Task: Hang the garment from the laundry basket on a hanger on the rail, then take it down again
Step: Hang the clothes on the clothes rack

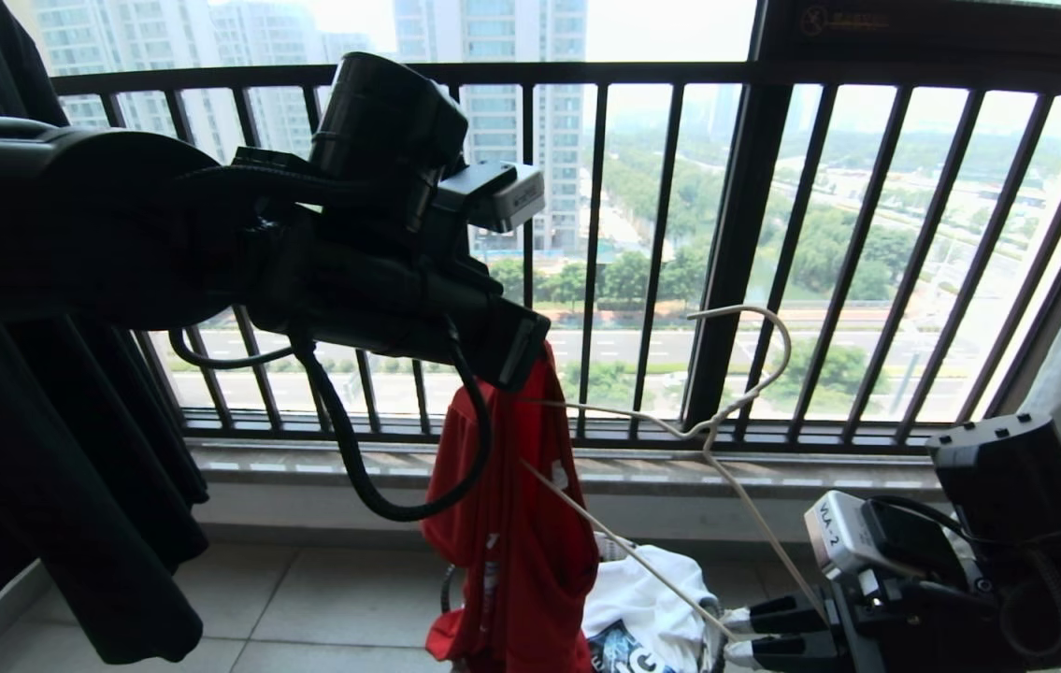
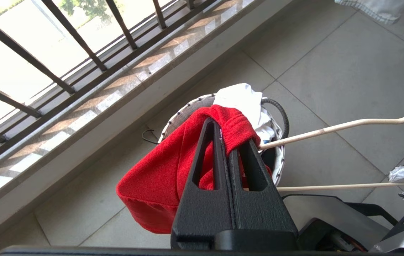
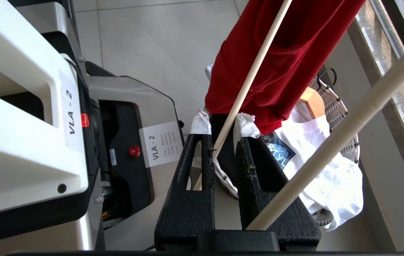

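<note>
Head view. Left gripper point(image 1: 523, 360): raised before the dark window railing point(image 1: 773, 243), fingers clamped on the top of the garment point(image 1: 511, 523), a red T-shirt hanging straight down over the laundry basket, which is mostly hidden behind it. Hanger point(image 1: 708, 439): thin white wire, tilted, hook uppermost, one arm running into the red cloth. Right gripper point(image 1: 738, 636): low at right, fingers closed on the hanger's lower bar. White printed shirt point(image 1: 647, 608): heaped beside the red one. Black cloth point(image 1: 72, 467): hanging at far left.

Left wrist view. Fingers point(image 2: 210, 153) pressed together on a fold of the garment point(image 2: 159, 177); laundry basket point(image 2: 279, 156) on the floor tiles point(image 2: 330, 71) directly beneath; hanger point(image 2: 330, 128) wire entering the cloth beside the fingers.

Right wrist view. Tape-tipped fingers point(image 3: 201, 124) pinching the thin hanger point(image 3: 248, 81) wire; garment point(image 3: 280, 64) just beyond; white shirt point(image 3: 333, 177) and a wooden hanger point(image 3: 312, 101) in the laundry basket point(image 3: 337, 106).
</note>
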